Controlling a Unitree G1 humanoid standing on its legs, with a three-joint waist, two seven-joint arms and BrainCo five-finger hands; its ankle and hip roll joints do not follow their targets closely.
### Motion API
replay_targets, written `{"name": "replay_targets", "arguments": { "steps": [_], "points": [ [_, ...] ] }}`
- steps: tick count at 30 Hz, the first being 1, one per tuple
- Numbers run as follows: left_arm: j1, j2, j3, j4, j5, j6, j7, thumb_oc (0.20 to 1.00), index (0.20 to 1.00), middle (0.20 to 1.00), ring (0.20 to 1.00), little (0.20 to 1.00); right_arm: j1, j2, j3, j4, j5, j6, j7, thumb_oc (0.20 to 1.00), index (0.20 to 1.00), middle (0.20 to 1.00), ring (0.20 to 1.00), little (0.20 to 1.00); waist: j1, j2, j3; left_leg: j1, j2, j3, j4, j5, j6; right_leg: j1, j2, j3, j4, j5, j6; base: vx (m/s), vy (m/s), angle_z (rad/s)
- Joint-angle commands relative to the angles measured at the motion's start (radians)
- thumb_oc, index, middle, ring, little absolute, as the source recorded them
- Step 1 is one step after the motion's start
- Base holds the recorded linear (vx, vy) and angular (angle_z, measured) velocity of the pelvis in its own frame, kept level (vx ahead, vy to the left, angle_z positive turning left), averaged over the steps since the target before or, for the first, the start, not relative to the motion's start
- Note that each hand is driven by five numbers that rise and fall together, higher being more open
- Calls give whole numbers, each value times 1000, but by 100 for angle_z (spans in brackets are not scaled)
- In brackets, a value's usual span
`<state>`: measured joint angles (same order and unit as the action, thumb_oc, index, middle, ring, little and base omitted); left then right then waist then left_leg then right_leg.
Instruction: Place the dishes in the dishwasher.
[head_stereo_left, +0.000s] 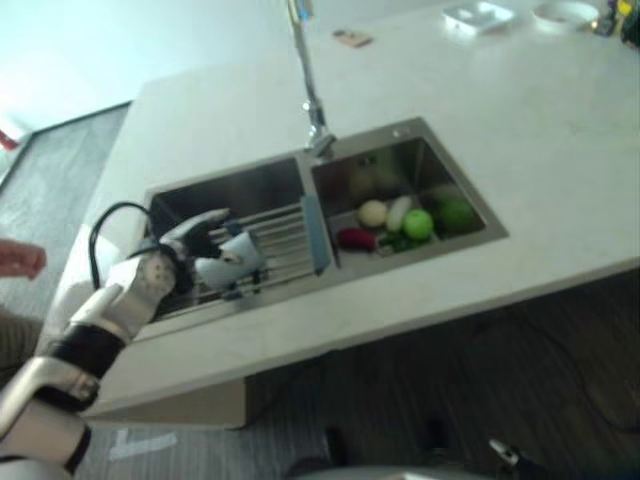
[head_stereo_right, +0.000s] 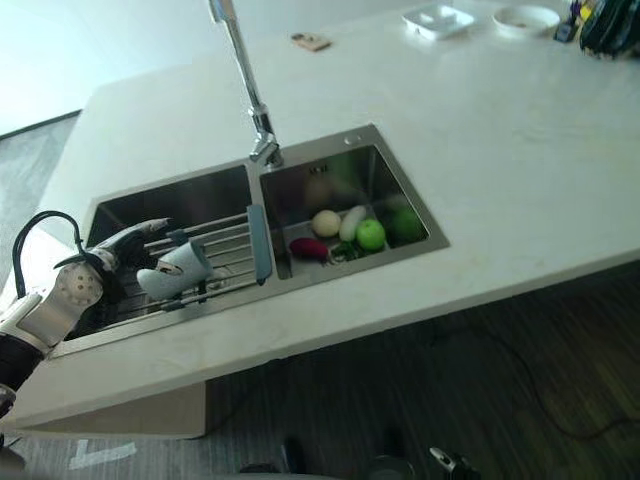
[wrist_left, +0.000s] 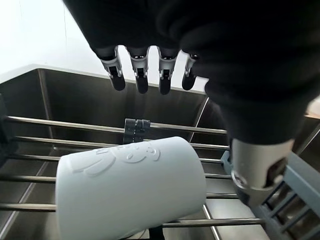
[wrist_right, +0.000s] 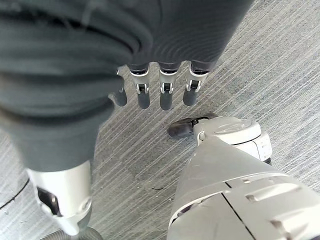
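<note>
Hovering over mug (wrist_left: 130, 192) on sink rack (wrist_left: 75, 125), left hand (head_stereo_right: 100, 272) fingers (wrist_left: 140, 75) spread, not gripping; risk: smooth mug rolls across bars.

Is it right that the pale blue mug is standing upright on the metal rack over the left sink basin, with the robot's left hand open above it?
Not quite. The pale blue mug lies on its side, as the left wrist view shows. The rest holds: it rests on the metal rack over the left sink basin, with the left hand open above it.
</note>
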<state>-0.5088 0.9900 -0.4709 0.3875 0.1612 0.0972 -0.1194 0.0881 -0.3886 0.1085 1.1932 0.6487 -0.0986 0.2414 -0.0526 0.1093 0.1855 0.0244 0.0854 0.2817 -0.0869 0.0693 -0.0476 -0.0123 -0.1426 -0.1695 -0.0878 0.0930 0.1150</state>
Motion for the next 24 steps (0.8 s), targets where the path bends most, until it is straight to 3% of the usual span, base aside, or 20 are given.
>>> {"name": "replay_targets", "arguments": {
  "steps": [1,11,24],
  "points": [
    [-95,47,60,62,30,-11,66,1000,1000,1000,1000,1000,-46,15,15,1,17,-13,15,1000,1000,1000,1000,1000,-5,-47,25,9,9,-66,17,-35,-17,9,-49,-2,9,24,76,-40,12,-13],
    [-155,27,26,151,80,-3,155,1000,1000,1000,1000,1000,-91,-11,47,-49,47,-12,10,1000,1000,1000,1000,1000,-17,-61,81,-45,24,-58,28,-17,-29,-49,-45,-5,10,41,69,-61,9,-9],
    [-159,39,8,160,52,81,54,1000,1000,1000,1000,1000,-125,-22,44,-81,70,-16,12,1000,1000,1000,1000,1000,-7,-58,125,-82,21,-67,37,-10,-32,-79,-59,-28,14,54,73,-39,7,-3]
  ]
}}
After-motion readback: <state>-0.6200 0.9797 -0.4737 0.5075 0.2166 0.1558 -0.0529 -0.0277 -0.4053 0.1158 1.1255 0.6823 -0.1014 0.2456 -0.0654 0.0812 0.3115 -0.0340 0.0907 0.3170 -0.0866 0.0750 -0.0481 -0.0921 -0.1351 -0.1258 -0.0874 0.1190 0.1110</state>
